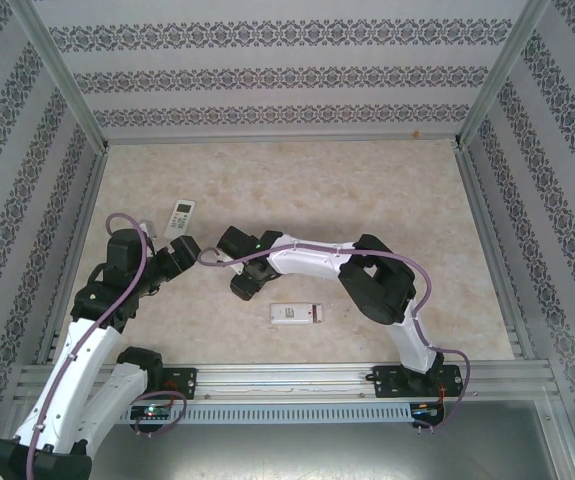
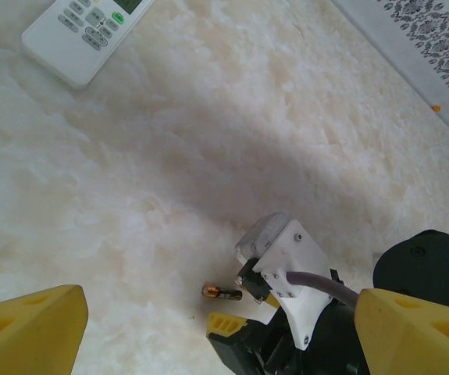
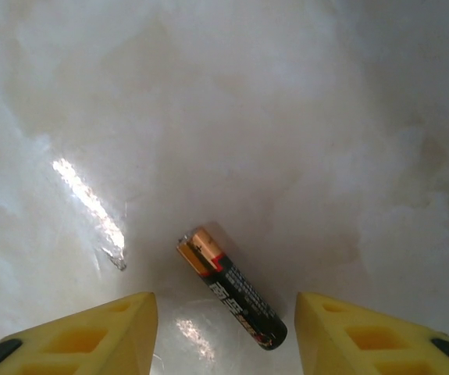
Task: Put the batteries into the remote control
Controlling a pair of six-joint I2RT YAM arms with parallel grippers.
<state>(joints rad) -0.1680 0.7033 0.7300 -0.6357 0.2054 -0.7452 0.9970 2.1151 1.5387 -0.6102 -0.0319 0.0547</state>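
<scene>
One battery [image 3: 232,289], dark with a gold-orange end, lies flat on the marbled table. My right gripper [image 3: 224,340] stands open around it, a yellow finger [image 3: 83,336] on each side and neither touching it. In the left wrist view the same battery [image 2: 222,293] lies just beyond the right gripper's fingertip [image 2: 226,323]. My left gripper [image 2: 216,344] is open and empty, hovering left of the right gripper [image 1: 245,285]. A white remote control [image 1: 297,313] lies near the table's front, right of the right gripper. Another white remote [image 1: 182,217], buttons up, lies behind the left gripper [image 1: 185,250].
The buttons-up remote [image 2: 83,31] sits at the top left of the left wrist view. Patterned walls with metal posts [image 1: 67,120] enclose the table on three sides. An aluminium rail [image 1: 297,375] runs along the near edge. The two arms are close together at centre left.
</scene>
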